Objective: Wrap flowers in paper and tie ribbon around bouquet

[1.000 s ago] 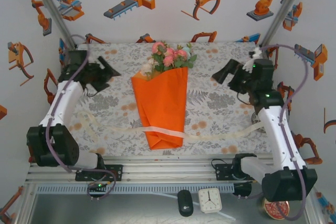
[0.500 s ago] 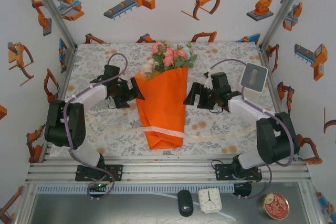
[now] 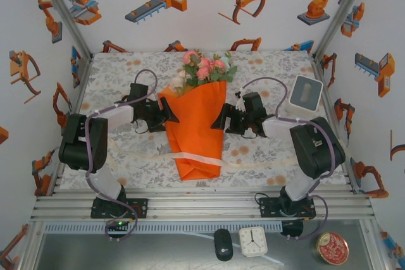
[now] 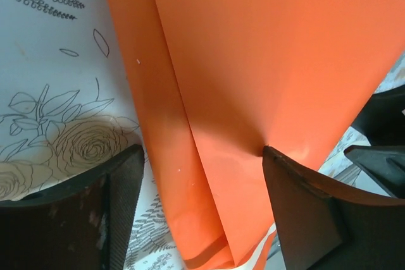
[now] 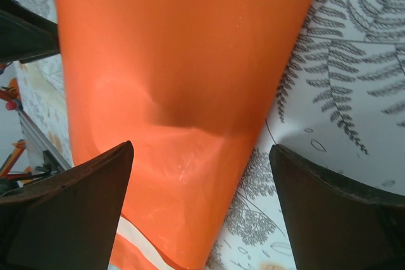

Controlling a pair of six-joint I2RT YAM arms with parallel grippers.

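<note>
We hold the left gripper [image 4: 201, 156] and right gripper [image 5: 201, 150] spread wide and empty. Each straddles one side edge of the bouquet [image 3: 196, 124] lying between them, and the left one touches its orange paper [image 4: 253, 49]. Closing here could crease or tear that thin sheet, or drag the cone so the ribbon [image 3: 190, 157] draped across it, base-ward of both tools, slips off. Nothing blocks either tool: the flowers [image 3: 204, 66] lie farther out, and a white box [image 3: 305, 93] sits behind the right wrist.
</note>
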